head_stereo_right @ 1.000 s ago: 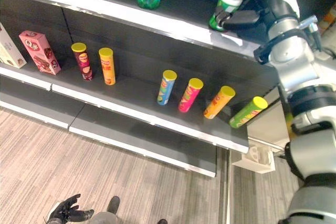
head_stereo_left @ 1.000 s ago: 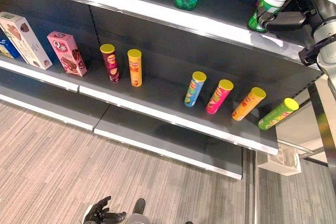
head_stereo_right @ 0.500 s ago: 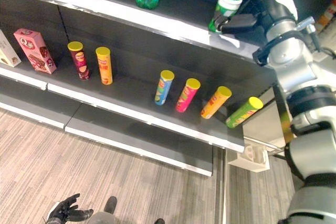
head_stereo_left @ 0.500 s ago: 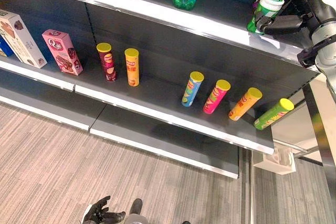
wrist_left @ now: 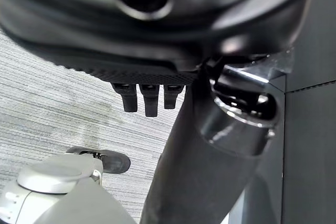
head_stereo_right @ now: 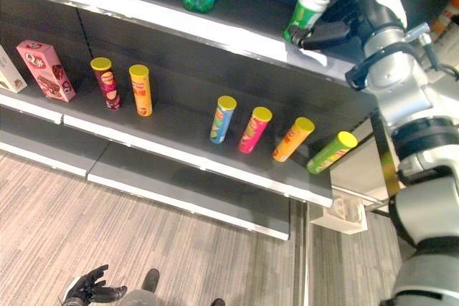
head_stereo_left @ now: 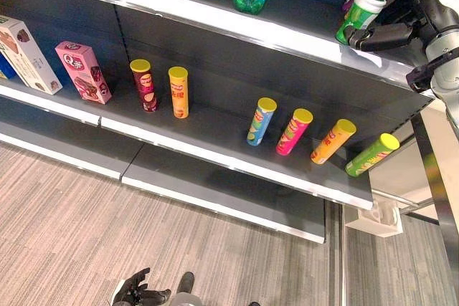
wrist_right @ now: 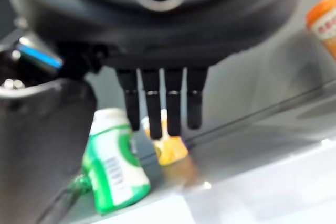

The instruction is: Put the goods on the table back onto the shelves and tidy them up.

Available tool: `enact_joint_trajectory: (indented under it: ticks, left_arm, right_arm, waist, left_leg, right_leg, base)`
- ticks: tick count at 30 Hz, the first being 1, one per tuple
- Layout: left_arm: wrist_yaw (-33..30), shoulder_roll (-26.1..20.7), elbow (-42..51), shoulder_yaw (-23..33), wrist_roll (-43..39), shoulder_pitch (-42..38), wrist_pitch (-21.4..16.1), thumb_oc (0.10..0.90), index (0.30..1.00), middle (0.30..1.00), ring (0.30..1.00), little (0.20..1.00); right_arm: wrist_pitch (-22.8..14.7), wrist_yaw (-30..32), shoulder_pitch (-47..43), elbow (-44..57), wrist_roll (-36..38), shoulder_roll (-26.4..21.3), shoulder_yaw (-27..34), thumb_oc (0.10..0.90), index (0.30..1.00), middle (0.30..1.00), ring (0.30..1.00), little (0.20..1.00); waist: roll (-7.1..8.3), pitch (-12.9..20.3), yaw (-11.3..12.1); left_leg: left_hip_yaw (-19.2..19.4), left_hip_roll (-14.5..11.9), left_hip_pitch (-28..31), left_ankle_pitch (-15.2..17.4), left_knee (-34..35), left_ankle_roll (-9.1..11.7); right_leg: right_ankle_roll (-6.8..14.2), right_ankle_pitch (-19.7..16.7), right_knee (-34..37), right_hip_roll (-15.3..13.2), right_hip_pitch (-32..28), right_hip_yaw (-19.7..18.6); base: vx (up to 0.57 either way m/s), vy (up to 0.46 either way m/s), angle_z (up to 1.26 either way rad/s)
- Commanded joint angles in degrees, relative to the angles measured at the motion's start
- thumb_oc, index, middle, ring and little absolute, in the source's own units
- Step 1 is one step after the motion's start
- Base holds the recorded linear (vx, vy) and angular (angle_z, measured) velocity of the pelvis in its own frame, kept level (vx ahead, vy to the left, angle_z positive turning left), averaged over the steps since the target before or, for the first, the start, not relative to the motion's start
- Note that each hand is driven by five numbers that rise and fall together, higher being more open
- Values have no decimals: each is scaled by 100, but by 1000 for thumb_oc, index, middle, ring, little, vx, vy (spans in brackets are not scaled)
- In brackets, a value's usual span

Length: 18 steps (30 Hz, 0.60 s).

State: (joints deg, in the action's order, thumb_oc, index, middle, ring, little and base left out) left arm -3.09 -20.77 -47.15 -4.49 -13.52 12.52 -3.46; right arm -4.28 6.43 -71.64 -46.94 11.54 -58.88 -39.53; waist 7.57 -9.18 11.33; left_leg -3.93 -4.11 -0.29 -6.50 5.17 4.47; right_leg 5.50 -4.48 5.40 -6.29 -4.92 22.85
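While my right hand [head_stereo_right: 344, 16] rests with straight fingers beside the green white-capped bottle [head_stereo_left: 358, 16] on the top shelf [head_stereo_left: 287, 30] at 2 o'clock, nothing is gripped. Bottle looks light, rigid, slick plastic; take it mid-body. Left hand [head_stereo_left: 136, 293] hangs relaxed at 7 o'clock.

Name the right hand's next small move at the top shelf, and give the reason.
Probably draw the right hand back from the green jar. The jar stands upright on the top shelf near its front edge, and the fingers hang straight beside it, gripping nothing, so the placing looks done.
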Motion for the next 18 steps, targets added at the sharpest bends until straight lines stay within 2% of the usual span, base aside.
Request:
enact_joint_trajectory:
  ticks: [1,9,11,12,13,14,16,18]
  left_arm:
    - [-57,-381,-8,-201,-102,-150,-258,800,900,900,900,900]
    - [-70,-403,-51,-185,-60,-195,-239,800,900,900,900,900]
    - [-61,-386,-43,-111,-41,-183,-228,800,900,900,900,900]
    - [-39,-347,-42,-26,-31,-130,-212,800,900,900,900,900]
    - [-39,-284,-100,88,19,-82,-188,800,900,900,900,900]
    - [-40,-255,-126,150,26,-66,-183,800,900,900,900,900]
    - [17,-136,-180,321,125,22,-175,800,900,900,900,900]
    - [61,-156,-160,303,174,34,-188,800,900,900,900,900]
  right_arm:
    - [-88,330,-1084,-224,-40,-323,-170,800,900,900,900,900]
    - [-83,385,-1118,-76,-45,-524,-160,800,900,900,900,900]
    - [-149,454,-860,446,59,-875,107,800,900,900,900,900]
    - [-280,565,-430,1001,352,-1201,623,800,900,900,900,900]
    - [-471,760,404,1731,556,-1523,1567,800,900,900,900,900]
    - [-530,823,733,2009,579,-1608,1940,800,900,900,900,900]
    - [-810,926,2210,3170,641,-1849,3572,800,900,900,900,900]
    - [-941,942,2890,3366,760,-1936,4263,800,900,900,900,900]
  waist:
    - [225,279,10]
    - [262,297,-87]
    - [277,299,-155]
    - [273,305,-238]
    - [264,303,-329]
    - [248,304,-368]
    - [167,311,-569]
    - [183,305,-636]
  left_leg:
    - [430,-29,318,752,-17,83]
    - [501,-29,379,798,-17,61]
    - [548,-23,392,812,-17,50]
    - [595,-6,419,849,-17,26]
    - [687,13,450,896,-17,-11]
    - [731,25,462,909,-17,-29]
    - [896,79,492,981,-17,-116]
    - [978,122,511,1016,-17,-163]
  right_leg:
    - [397,409,-40,-230,-324,-184]
    - [414,389,-40,-238,-331,-243]
    - [434,361,-40,-247,-314,-281]
    - [461,335,-43,-266,-298,-312]
    - [507,281,-52,-303,-253,-382]
    - [528,256,-62,-324,-227,-413]
    - [609,153,-132,-418,-81,-562]
    - [657,109,-210,-478,7,-646]
  base:
    - [0,0,0]
    - [-3,20,-6]
    - [-21,60,-13]
    - [-31,112,-14]
    - [-23,110,-20]
    - [-25,124,-51]
    - [-27,135,-66]
    - [-42,133,-43]
